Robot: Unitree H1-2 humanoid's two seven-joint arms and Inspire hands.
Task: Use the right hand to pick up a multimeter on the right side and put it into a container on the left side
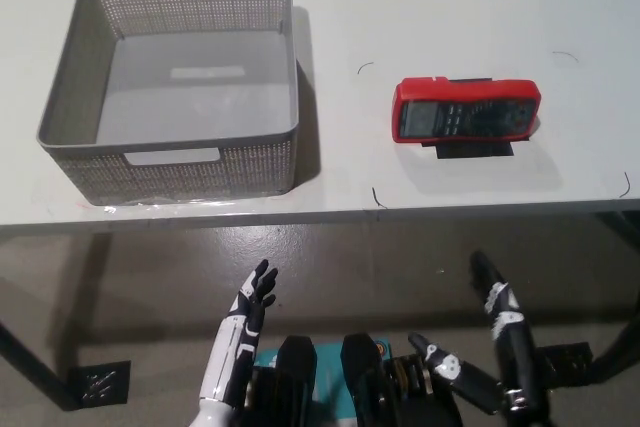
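Reaching pending | right robot hand (505,332) lower right, spread, empty | multimeter (466,110) to be gripped across its width | left robot hand (243,332) spread, idle | basket (170,162) upper left

White table (450,182): grey mesh basket (170,162) at left, red multimeter (466,110) at right, well apart.

Count: one multimeter (466,110), one container (170,162), one desk (450,7), beyond two robot hands.
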